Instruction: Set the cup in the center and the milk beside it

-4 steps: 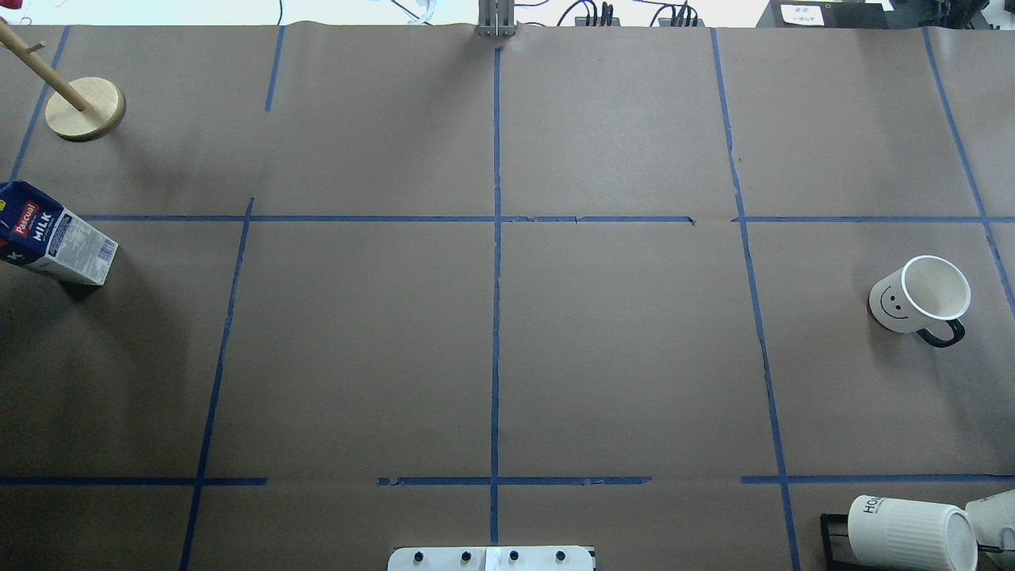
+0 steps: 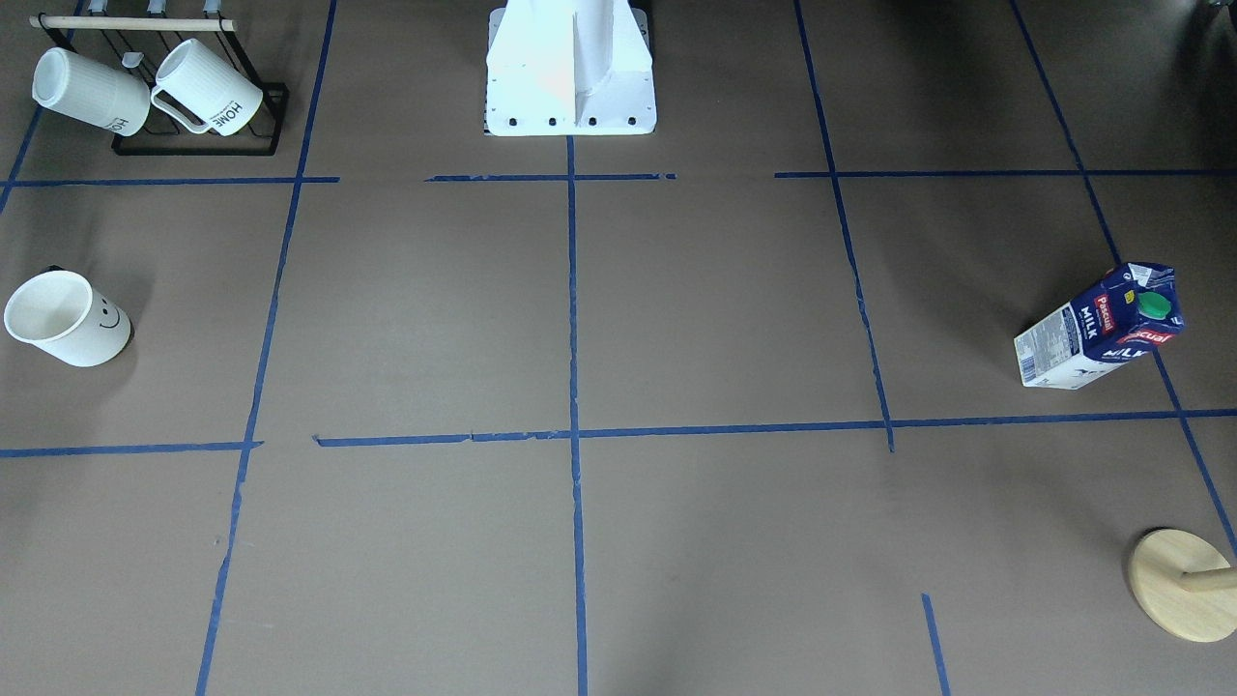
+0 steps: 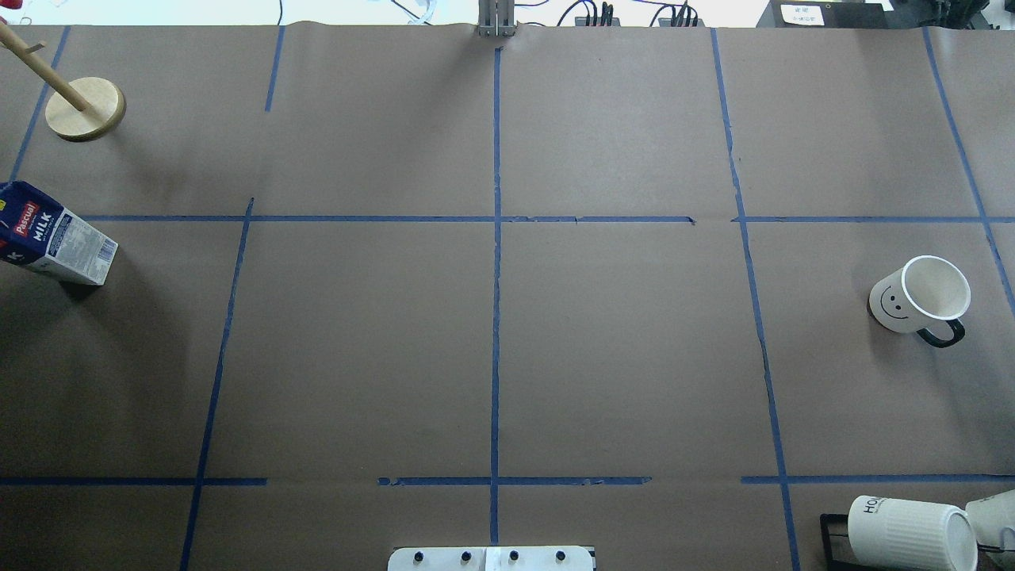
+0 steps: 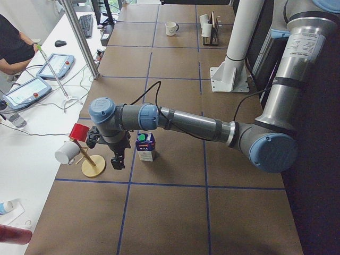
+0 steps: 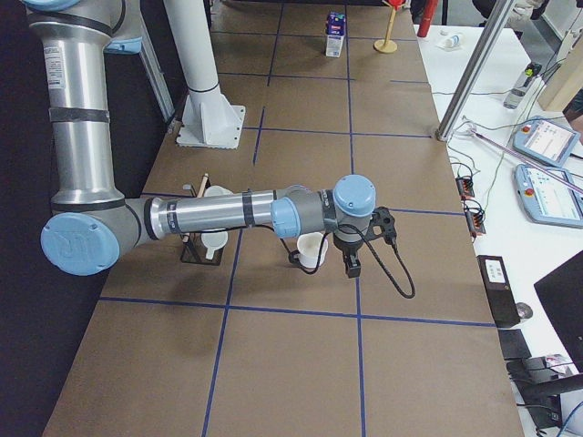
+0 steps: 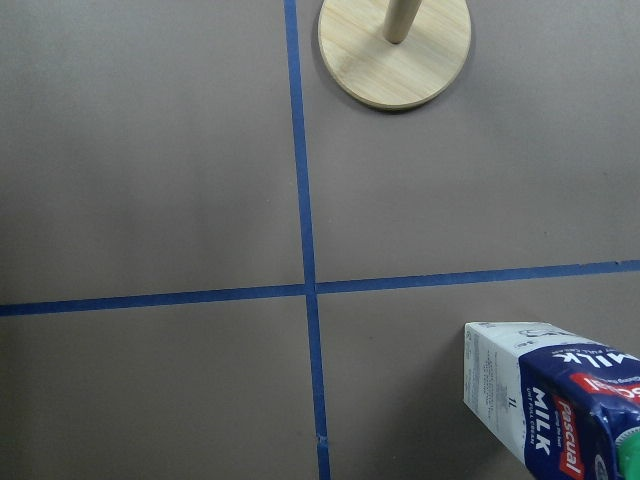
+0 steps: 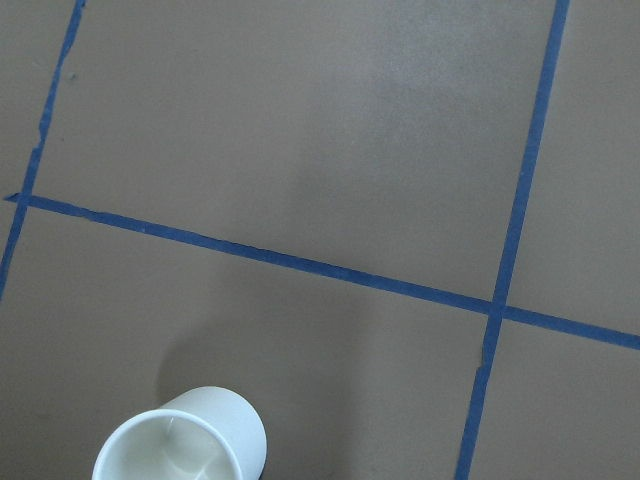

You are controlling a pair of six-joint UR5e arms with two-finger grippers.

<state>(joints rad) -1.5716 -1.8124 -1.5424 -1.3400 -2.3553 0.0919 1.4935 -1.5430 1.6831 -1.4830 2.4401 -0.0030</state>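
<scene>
The cup (image 3: pixel 920 300), a white mug with a smiley face, stands upright at the table's right side; it also shows in the front view (image 2: pixel 66 319) and the right wrist view (image 7: pixel 185 440). The milk (image 3: pixel 54 235), a dark blue carton, stands at the far left edge and shows in the front view (image 2: pixel 1102 329) and the left wrist view (image 6: pixel 555 395). The center (image 3: pixel 496 219) is a bare tape crossing. The left gripper (image 4: pixel 116 159) hangs beside the carton. The right gripper (image 5: pixel 351 267) hangs beside the cup (image 5: pixel 312 249). I cannot tell whether either is open or shut.
A wooden peg stand (image 3: pixel 85 109) sits at the far left back corner, near the milk. A black rack with ribbed "HOME" mugs (image 3: pixel 908 531) sits at the near right corner. The white robot base (image 2: pixel 570 72) is at the table's near edge.
</scene>
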